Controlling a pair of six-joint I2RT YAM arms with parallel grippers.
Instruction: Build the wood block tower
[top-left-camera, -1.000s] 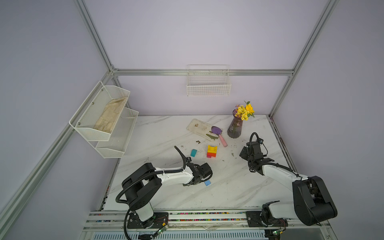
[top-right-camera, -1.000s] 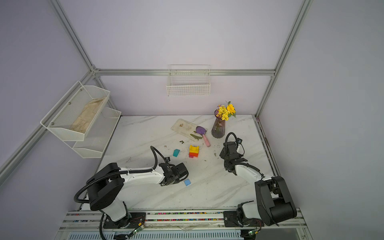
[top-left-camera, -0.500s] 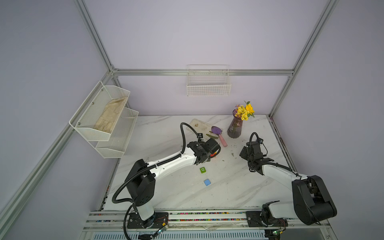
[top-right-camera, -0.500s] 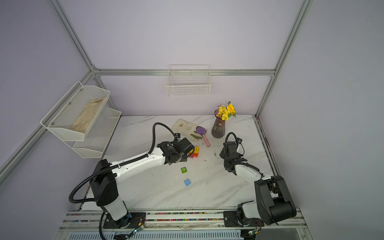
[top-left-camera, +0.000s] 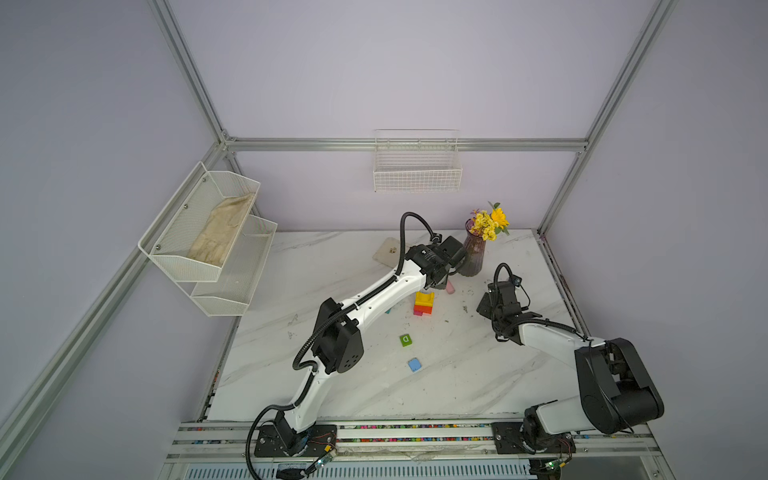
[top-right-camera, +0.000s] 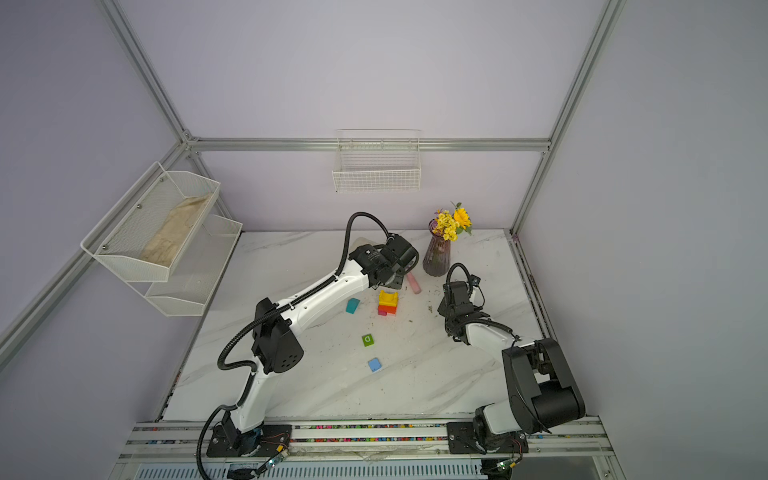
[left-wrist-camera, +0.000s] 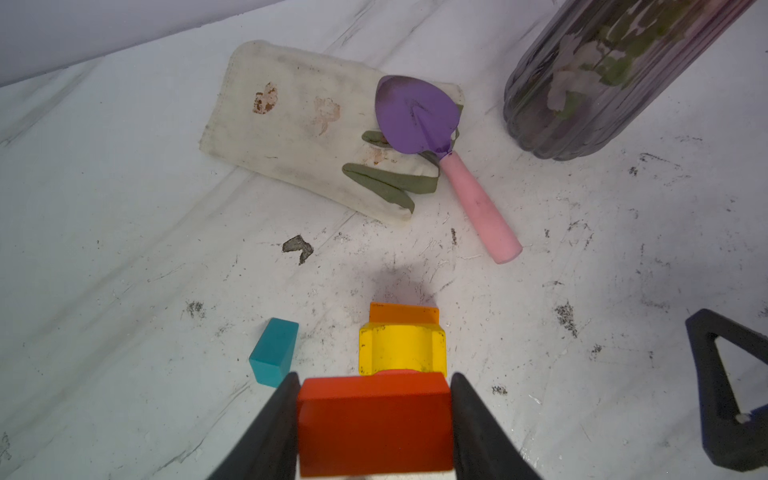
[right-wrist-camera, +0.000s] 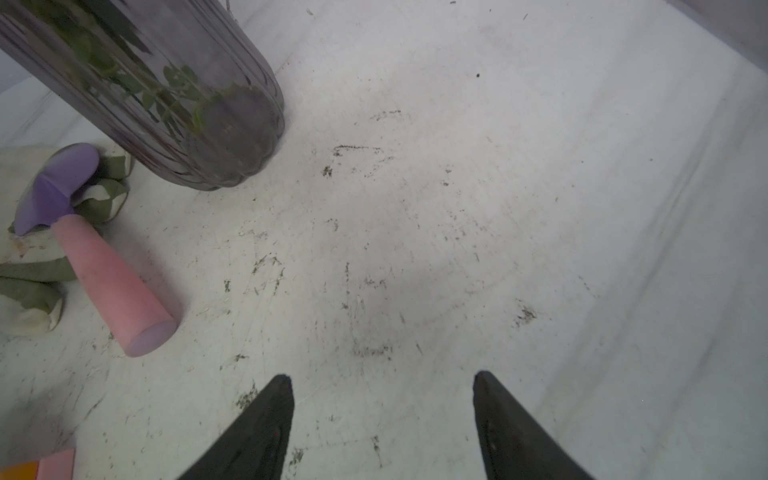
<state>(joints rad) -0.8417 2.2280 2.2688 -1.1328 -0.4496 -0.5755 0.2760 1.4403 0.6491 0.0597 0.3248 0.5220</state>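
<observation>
Left pincer (left-wrist-camera: 374, 379), clenched on a red block (left-wrist-camera: 374, 424), has swung from the near bench to close by the tower (left-wrist-camera: 401, 349) mid-bench; stacking likely comes next. Right pincer (right-wrist-camera: 382, 376) hangs released, empty.

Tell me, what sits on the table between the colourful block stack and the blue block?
A green block lies roughly midway between the stack and the blue block; both top views show it.

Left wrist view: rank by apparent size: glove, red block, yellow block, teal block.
1. glove
2. red block, held in the left pincer, nearest the lens, so inflated
3. yellow block
4. teal block
</observation>
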